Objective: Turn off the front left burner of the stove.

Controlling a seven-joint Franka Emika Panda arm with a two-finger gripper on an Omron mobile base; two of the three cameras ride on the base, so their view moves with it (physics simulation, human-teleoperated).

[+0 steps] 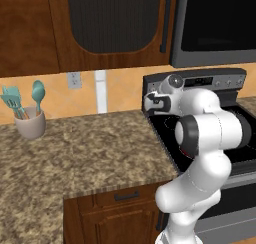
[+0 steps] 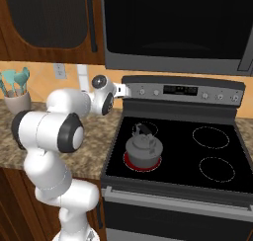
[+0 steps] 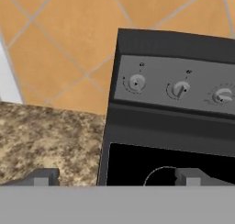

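My gripper hangs in the air with its fingers spread wide apart and nothing between them, aimed at the left end of the back panel of the stove. In the hand view one fingertip sits over the speckled counter and the other over the black glass top, with the stove's left edge running between them. On the panel I see a row of knobs: the leftmost knob, a second knob beside it, and a third at the picture's edge. From the right base view my hand is up near the panel's left corner, just beside it, over the seam where counter meets stove. The front left burner glows red, and a grey kettle stands right on it, covering most of the ring. The two burners on the right are unlit white rings. A black microwave hangs above the stove. Well to the left on the counter stands a crock holding teal utensils, against the orange tile wall with an outlet.
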